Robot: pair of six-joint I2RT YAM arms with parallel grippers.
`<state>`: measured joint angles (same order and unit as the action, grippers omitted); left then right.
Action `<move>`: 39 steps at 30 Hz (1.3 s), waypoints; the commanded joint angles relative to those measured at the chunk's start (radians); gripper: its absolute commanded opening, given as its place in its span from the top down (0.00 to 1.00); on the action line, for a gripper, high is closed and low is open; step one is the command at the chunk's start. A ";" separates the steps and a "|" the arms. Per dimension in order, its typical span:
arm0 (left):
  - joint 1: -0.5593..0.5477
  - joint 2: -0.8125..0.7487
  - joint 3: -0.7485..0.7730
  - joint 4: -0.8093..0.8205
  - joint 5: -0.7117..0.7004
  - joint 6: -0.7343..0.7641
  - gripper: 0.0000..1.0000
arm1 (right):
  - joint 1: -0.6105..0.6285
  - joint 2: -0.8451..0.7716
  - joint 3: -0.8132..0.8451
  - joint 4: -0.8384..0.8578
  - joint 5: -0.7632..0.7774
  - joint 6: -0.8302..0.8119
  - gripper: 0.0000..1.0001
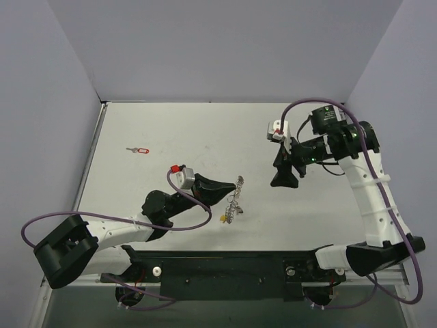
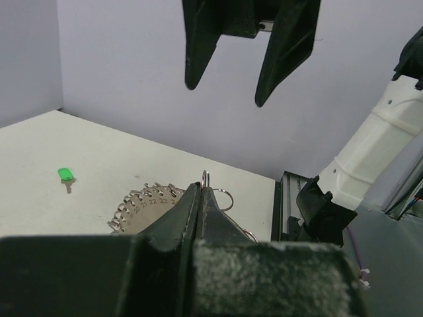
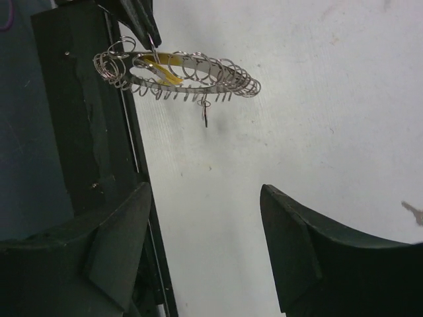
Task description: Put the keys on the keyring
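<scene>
My left gripper (image 2: 201, 193) is filling the bottom of this view, and its two fingers are pressing together at the tips. A small wire loop (image 2: 206, 177) is sticking up from between them. It is seeming to belong to the keyring (image 2: 147, 201), which is showing just behind the tips, with wire coils around its rim and small numbers on its face. A green key (image 2: 65, 175) is lying on the worktop (image 2: 99, 152) at the view's left side, well apart. Above, the right gripper (image 2: 226, 94) is hanging with its fingers spread, holding nothing between them.
</scene>
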<state>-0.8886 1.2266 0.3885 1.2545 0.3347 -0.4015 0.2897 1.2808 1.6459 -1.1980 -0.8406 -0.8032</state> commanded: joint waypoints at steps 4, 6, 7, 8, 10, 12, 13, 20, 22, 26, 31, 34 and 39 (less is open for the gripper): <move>-0.041 0.019 0.073 0.167 -0.105 0.039 1.00 | 0.090 0.065 -0.081 -0.073 -0.200 -0.040 0.45; -0.052 0.025 0.078 0.164 -0.131 0.043 1.00 | 0.117 0.020 -0.142 0.198 -0.157 0.140 0.48; -0.056 0.022 0.078 0.160 -0.147 0.046 1.00 | 0.118 -0.009 -0.173 0.243 -0.138 0.191 0.48; -0.059 0.019 0.072 0.158 -0.155 0.046 1.00 | 0.120 -0.020 -0.187 0.346 -0.126 0.293 0.48; -0.065 0.014 0.064 0.160 -0.184 0.044 1.00 | 0.121 -0.026 -0.205 0.406 -0.104 0.370 0.48; -0.072 0.010 0.055 0.174 -0.210 0.038 1.00 | 0.127 -0.011 -0.215 0.438 -0.121 0.395 0.48; -0.078 0.010 0.052 0.181 -0.223 0.036 1.00 | 0.132 0.000 -0.222 0.454 -0.115 0.406 0.49; -0.090 -0.006 0.035 0.204 -0.261 0.017 1.00 | 0.189 0.032 -0.227 0.468 -0.110 0.381 0.59; -0.090 -0.007 0.032 0.207 -0.266 0.013 1.00 | 0.192 0.040 -0.222 0.465 -0.117 0.374 0.63; -0.093 -0.018 0.023 0.210 -0.272 0.009 1.00 | 0.197 0.051 -0.219 0.454 -0.123 0.354 0.67; -0.098 -0.018 0.018 0.214 -0.275 0.009 1.00 | 0.210 0.071 -0.205 0.436 -0.124 0.331 0.70; -0.101 -0.013 0.018 0.220 -0.280 0.007 1.00 | 0.236 0.081 -0.196 0.425 -0.121 0.311 0.71; -0.104 -0.004 0.026 0.227 -0.278 0.001 1.00 | 0.246 0.097 -0.173 0.405 -0.115 0.289 0.78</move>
<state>-0.9871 1.2377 0.4007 1.2549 0.0742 -0.3851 0.5262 1.3663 1.4284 -0.7620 -0.9325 -0.4793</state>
